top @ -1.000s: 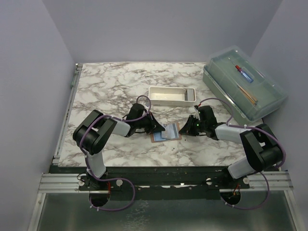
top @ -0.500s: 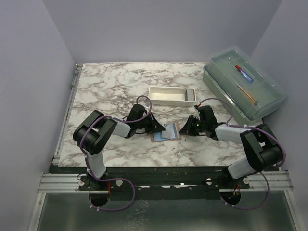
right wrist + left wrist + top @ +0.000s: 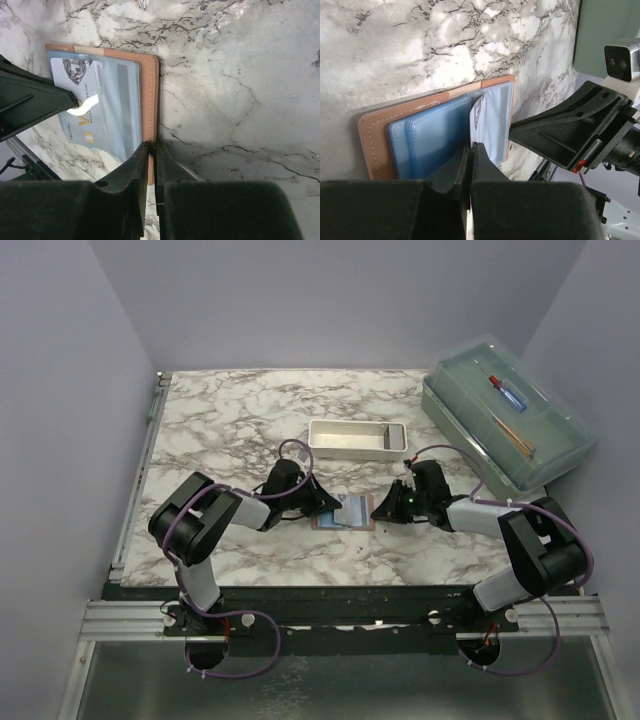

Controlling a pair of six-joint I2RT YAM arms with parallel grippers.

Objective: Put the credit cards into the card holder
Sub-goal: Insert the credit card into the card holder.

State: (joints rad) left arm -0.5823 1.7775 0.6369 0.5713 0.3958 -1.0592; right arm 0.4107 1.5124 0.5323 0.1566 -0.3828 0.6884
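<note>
Here, the left tool (image 3: 471, 146) is clamped together on a pale credit card (image 3: 100, 100) partly tucked into the open card holder (image 3: 345, 512) mid-counter (image 3: 220, 420), while the right tool (image 3: 151, 147) pinches its tan edge; a flat, slow push should avoid buckling the card.

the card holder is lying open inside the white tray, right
Not quite: it is not inside the tray. The card holder is lying open on the marble table, on the near side of the white tray and apart from it. The top external view shows this.
</note>
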